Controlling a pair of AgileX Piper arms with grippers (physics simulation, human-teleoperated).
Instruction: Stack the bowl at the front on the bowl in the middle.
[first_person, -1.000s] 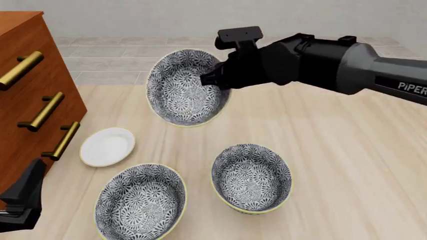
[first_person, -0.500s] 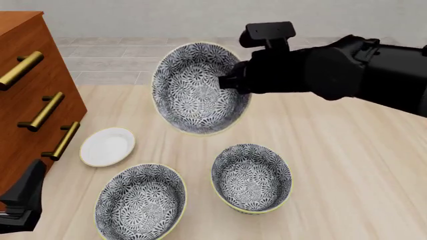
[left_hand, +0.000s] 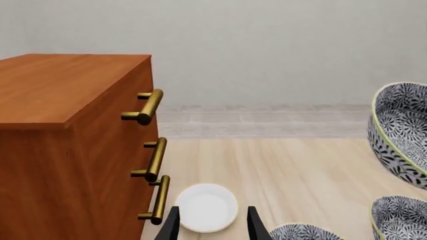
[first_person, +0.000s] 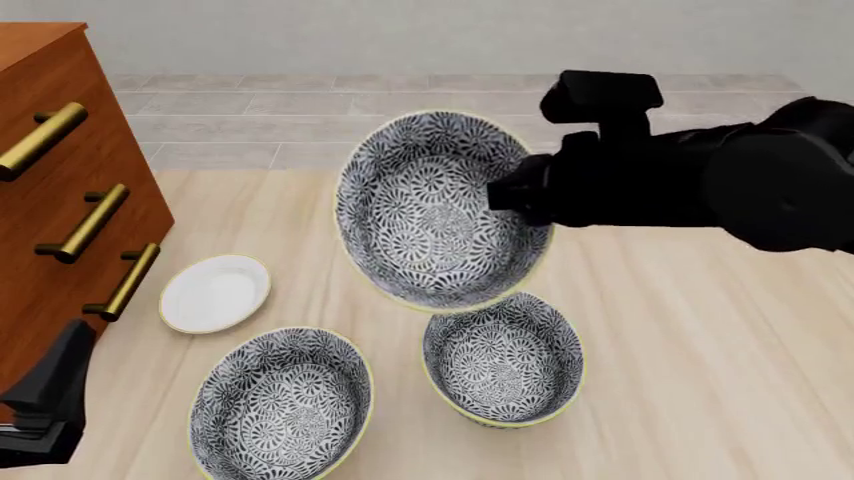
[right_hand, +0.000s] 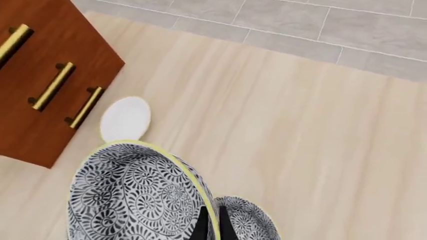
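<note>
Swinging nearer and rightward over the last second, the right gripper (first_person: 514, 195) fingers clench the rim of the lifted bowl (first_person: 434, 210), tilted above the middle bowl (first_person: 503, 357); lowering looks next. Left gripper (left_hand: 210, 225) released.

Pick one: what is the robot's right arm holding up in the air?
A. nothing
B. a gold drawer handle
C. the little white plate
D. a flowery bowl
D: the right gripper pinches the rim of a patterned bowl, lifted and tilted above the table.
</note>
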